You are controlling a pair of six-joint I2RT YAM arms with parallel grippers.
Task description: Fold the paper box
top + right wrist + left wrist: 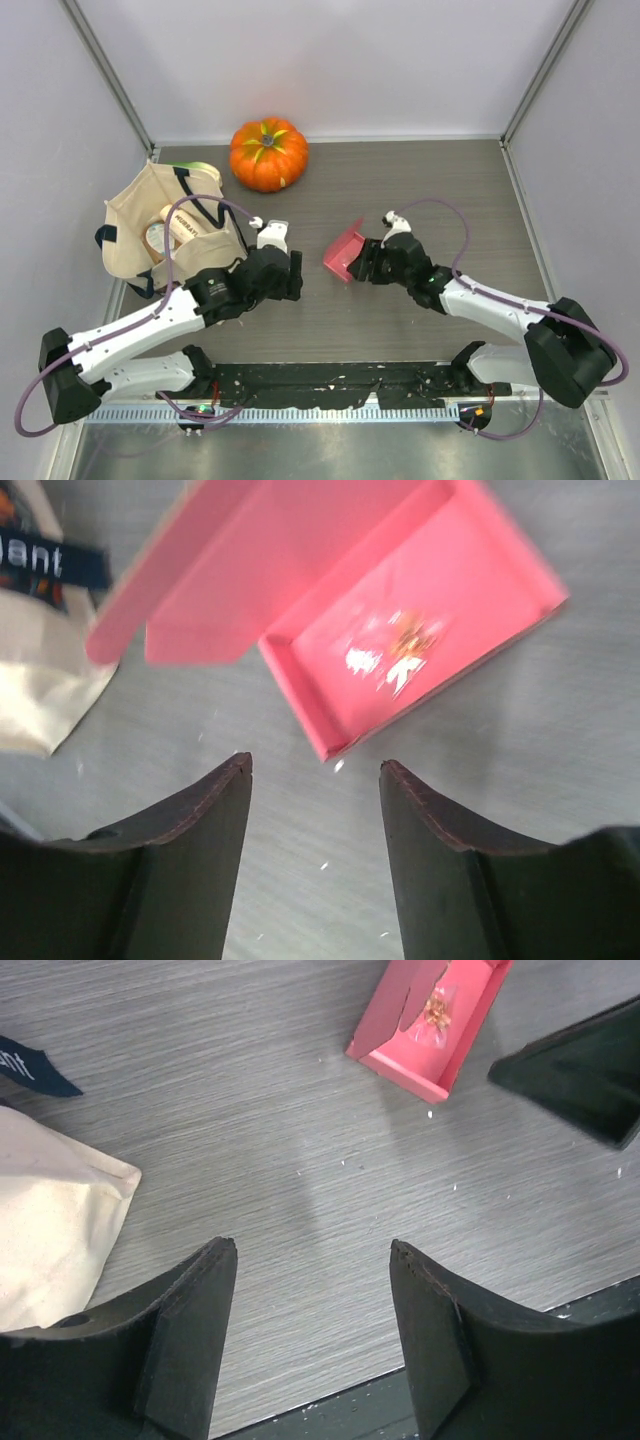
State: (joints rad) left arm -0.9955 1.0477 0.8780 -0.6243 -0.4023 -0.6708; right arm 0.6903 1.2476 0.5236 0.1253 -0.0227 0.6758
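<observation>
Paper box [344, 252] — one, ungrasped; left gripper [312, 1247], right gripper [315, 762] — both wide, empty.

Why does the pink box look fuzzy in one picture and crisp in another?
Right wrist view: the paper box is soft-edged and blurred, likely from the gripper's motion; left wrist view: box and table both sharp; top view: even light, faint shadows.

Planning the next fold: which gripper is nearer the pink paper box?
Right. The right gripper is just beside the paper box; the left gripper sits farther off, leftward.
</observation>
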